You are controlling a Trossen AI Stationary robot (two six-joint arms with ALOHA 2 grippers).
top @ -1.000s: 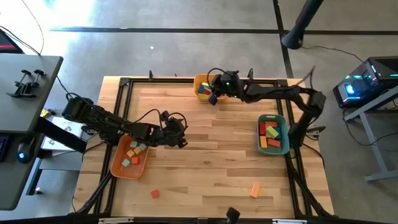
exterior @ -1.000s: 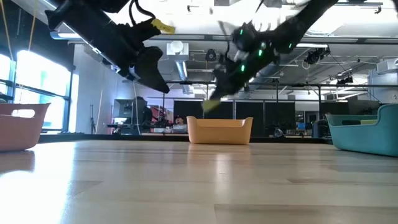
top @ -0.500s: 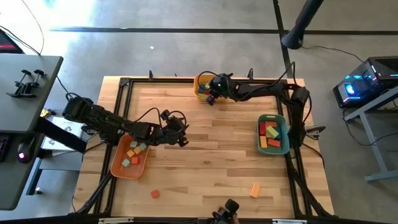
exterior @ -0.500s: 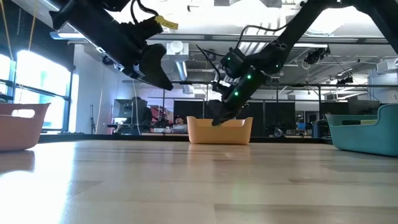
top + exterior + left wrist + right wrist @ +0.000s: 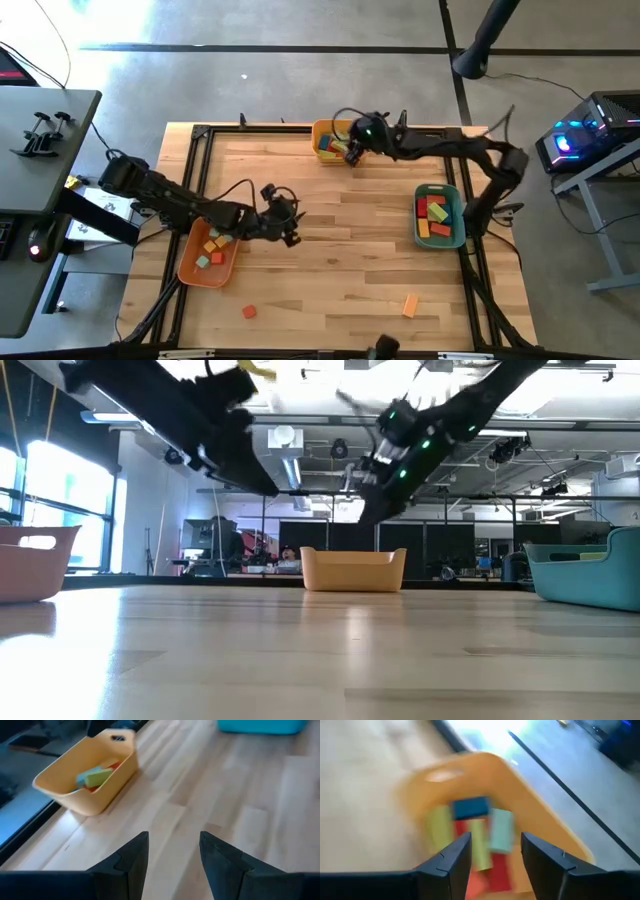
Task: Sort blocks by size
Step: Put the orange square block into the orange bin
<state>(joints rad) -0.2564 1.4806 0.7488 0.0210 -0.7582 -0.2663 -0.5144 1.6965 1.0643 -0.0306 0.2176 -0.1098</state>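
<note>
The middle of the surface (image 5: 350, 240) lies bare between the orange tray (image 5: 208, 256) and teal tray (image 5: 440, 214); the left claw (image 5: 292, 228) hangs over it; the right claw (image 5: 352, 150) crowds the yellow tray (image 5: 326, 131), seemingly with fingers parted; two loose blocks (image 5: 249, 312) sit near the front edge.

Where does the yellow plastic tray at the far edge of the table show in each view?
High view: yellow plastic tray at the table's far edge, under the right gripper.
Low view: centre, on the far side of the table.
Left wrist view: far off, blocks inside.
Right wrist view: directly below.
Shared landmark: teal tray.
</note>
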